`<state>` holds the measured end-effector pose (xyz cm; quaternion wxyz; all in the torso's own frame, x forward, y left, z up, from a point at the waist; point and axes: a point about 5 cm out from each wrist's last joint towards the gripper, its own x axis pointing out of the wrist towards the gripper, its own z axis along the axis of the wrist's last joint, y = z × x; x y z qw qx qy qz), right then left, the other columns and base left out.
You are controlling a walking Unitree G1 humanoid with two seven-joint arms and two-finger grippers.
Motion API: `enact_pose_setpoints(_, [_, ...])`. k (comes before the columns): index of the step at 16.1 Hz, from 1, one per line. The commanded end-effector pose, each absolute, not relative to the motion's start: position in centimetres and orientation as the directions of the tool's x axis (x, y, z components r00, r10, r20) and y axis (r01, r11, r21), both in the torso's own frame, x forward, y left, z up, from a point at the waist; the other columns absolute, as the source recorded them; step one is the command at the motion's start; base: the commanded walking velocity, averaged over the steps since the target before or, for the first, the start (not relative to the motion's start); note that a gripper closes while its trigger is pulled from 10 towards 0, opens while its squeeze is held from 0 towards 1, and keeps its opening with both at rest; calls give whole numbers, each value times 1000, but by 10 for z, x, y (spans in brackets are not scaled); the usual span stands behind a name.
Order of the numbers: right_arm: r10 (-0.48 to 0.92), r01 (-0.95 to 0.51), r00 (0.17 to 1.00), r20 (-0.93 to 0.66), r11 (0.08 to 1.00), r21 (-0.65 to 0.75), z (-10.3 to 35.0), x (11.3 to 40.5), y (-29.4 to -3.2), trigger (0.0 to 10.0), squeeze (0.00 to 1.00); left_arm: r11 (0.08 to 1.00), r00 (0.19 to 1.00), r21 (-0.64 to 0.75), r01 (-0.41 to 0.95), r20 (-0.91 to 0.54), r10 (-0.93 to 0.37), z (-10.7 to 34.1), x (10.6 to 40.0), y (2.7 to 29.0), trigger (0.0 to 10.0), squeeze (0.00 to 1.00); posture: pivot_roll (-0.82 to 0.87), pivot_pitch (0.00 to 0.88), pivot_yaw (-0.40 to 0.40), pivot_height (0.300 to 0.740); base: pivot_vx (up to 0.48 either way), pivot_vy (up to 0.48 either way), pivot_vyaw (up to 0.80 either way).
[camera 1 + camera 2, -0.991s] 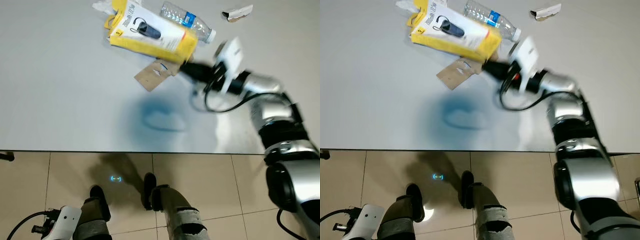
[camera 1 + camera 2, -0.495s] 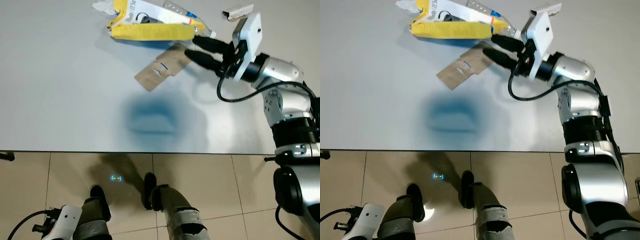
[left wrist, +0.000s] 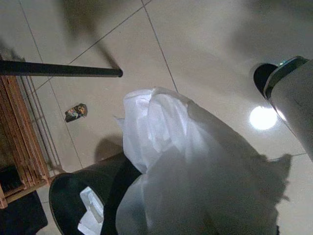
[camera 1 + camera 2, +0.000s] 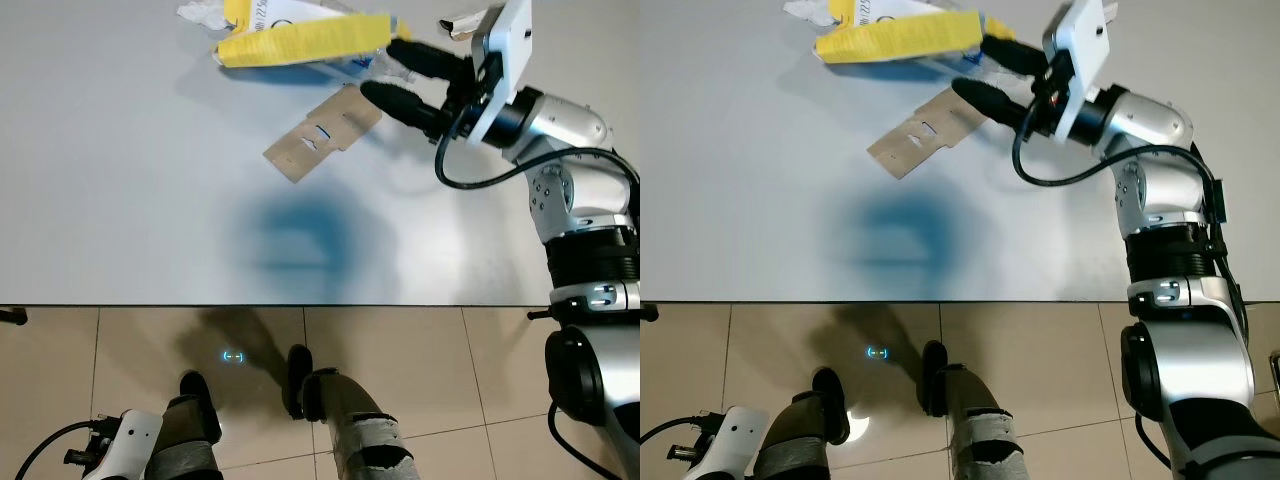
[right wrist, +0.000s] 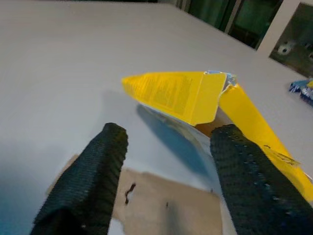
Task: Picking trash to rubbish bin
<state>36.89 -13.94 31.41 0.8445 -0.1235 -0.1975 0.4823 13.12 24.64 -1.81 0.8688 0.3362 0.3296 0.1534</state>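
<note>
Our right gripper [image 4: 393, 72] reaches out over the grey table [image 4: 130, 200] with its two black fingers [image 5: 93, 181] spread apart and grasping nothing. One finger lies near the end of the yellow box [image 4: 300, 38], the other above the corner of the brown card [image 4: 322, 132] that lies flat on the table just below the box. In the right wrist view the box [image 5: 188, 95] shows between the spread fingers and beyond their tips, its torn end facing us, with the card [image 5: 166, 200] beneath them. At the box's end, toward the gripper, we see part of a clear bottle [image 4: 362, 64], mostly hidden. A crumpled white wrapper [image 4: 200, 12] sits at the box's far left end, and a small scrap [image 4: 462, 22] lies at the table's far edge beside the wrist camera housing. Our left arm [image 4: 125, 452] hangs low by the legs over the tiled floor [image 4: 110, 350]. We cannot tell how its fingers stand; its wrist view shows a white plastic bag [image 3: 176, 176] and, beside it, a dark bin [image 3: 78, 200] with some white trash inside.
</note>
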Motion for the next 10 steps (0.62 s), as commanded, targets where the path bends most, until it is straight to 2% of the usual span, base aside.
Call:
enact_pose_setpoints(1, [856, -750, 450, 256, 518, -411, 326, 365, -144, 10000, 1000, 815, 765, 579, 27, -537, 356, -32, 134, 203, 10000, 0, -58, 389, -317, 740, 0, 0, 0])
enact_pose_setpoints(10, [836, -713, 418, 356, 545, -442, 357, 366, -132, 10000, 1000, 826, 789, 564, -12, -502, 354, -32, 160, 199, 10000, 0, -31, 300, -300, 740, 0, 0, 0])
